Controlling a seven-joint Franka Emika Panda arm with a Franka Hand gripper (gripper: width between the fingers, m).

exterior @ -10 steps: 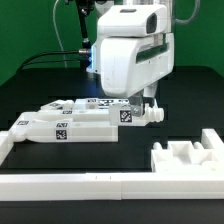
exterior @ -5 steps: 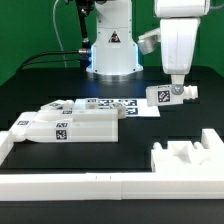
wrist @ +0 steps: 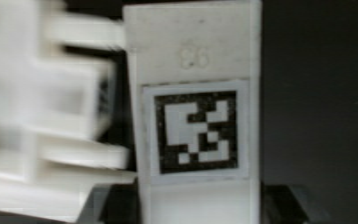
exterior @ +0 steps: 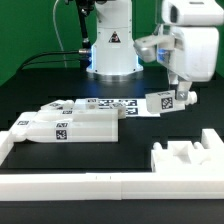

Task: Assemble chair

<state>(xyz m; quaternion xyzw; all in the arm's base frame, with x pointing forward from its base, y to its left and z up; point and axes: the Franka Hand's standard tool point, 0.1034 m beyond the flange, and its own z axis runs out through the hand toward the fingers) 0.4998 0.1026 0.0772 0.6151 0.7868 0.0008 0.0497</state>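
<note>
- The pincer [exterior: 181,97] is closed to a narrow gap on a small tagged chair block [exterior: 160,102]. The block is gripped from above at its end on the exterior view's right.
- The block is held slightly tilted, with its black-and-white tag turned toward the exterior camera. It is clear of the black table [exterior: 140,135].
- In the wrist view the block is seen as an upright white bar with its tag facing the camera. Blurred white shapes are seen beside it, and it cannot be told whether they belong to the block.
- The marker board [exterior: 108,102] is laid flat on the table just beside the held block, on the exterior view's left.
- A cluster of tagged chair slabs and bars [exterior: 65,122] is laid on the table nearer and further to the exterior view's left, well apart from the held block.
- A notched white chair part [exterior: 185,155] is set at the near right, apart from the pincer.
- A long white rail [exterior: 70,182] is run along the table's near edge.
- The robot base [exterior: 112,50] is seen at the far side.
</note>
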